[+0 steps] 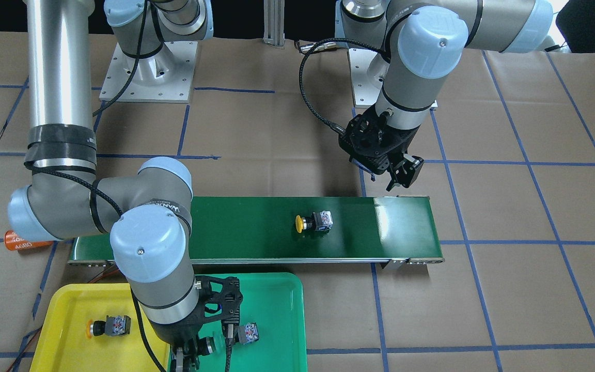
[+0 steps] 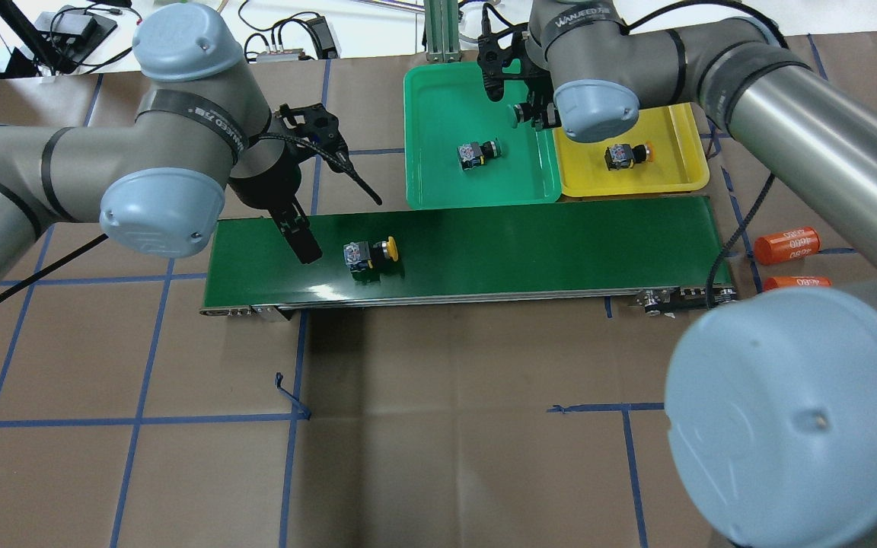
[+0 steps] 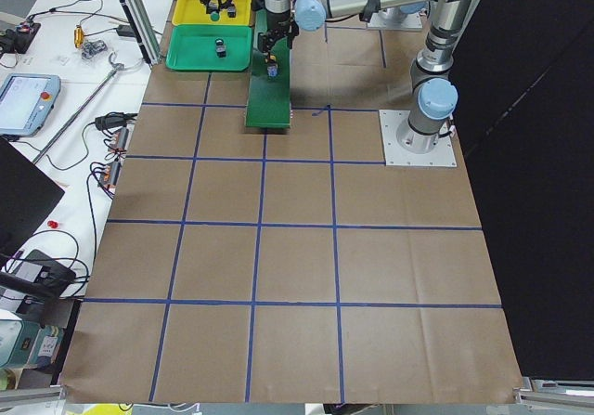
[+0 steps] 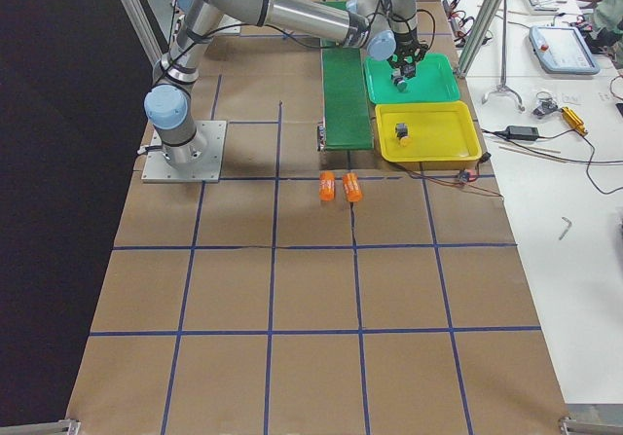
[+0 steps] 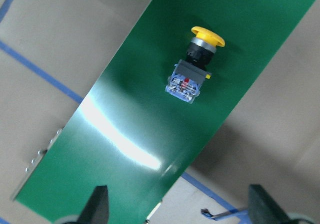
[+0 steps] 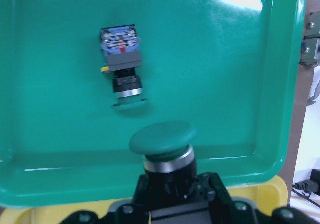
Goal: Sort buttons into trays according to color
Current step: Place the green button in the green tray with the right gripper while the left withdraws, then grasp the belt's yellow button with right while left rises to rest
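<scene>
Right gripper (image 6: 168, 194) is clamping a green button (image 6: 162, 138) above the green tray (image 6: 50, 149) rim; dropping risks bouncing into the yellow tray (image 6: 40, 215).

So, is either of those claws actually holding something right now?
Yes. The right gripper grips a green-capped button by its black body, behind the cap. The left gripper holds nothing.

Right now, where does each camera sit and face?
Front-facing: across the table, facing the robot; both arms.
Overhead: behind the robot, looking forward, down; both arms.
Exterior left: table's left end, looking along; arms far.
Exterior right: opposite end; same.
Left wrist: over conveyor, yellow button; left gripper open.
Right wrist: over green tray; right gripper holds green button.
First two share that yellow button.
</scene>
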You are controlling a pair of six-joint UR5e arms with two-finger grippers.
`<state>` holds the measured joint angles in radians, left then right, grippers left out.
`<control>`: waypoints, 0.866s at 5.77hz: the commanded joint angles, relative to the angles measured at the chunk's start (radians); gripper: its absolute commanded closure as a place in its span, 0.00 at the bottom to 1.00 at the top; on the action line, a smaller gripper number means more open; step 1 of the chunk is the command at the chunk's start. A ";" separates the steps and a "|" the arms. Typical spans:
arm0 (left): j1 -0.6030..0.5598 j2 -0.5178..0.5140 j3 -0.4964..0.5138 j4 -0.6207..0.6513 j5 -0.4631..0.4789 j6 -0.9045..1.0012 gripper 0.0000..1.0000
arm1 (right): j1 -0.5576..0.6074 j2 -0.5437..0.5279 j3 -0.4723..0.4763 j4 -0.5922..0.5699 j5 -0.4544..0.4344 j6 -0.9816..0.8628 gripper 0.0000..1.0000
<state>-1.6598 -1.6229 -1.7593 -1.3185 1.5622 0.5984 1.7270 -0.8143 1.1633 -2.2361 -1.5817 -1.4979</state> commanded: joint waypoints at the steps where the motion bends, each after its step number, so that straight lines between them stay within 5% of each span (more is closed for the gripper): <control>1: 0.000 0.061 0.052 -0.098 0.001 -0.379 0.03 | 0.037 0.044 -0.018 0.051 0.037 0.082 0.68; 2: 0.005 0.063 0.125 -0.214 -0.004 -0.437 0.03 | 0.043 0.012 0.004 0.143 0.037 0.115 0.68; 3: 0.009 0.060 0.186 -0.282 -0.007 -0.495 0.02 | 0.043 -0.005 0.016 0.253 0.045 0.152 0.51; 4: 0.011 0.070 0.192 -0.303 0.004 -0.581 0.02 | 0.042 -0.005 0.024 0.251 0.043 0.166 0.01; 5: 0.037 0.084 0.187 -0.303 -0.004 -0.582 0.02 | 0.039 -0.026 0.016 0.253 0.036 0.168 0.00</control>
<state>-1.6409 -1.5502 -1.5747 -1.6118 1.5615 0.0403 1.7678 -0.8249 1.1819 -1.9912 -1.5412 -1.3366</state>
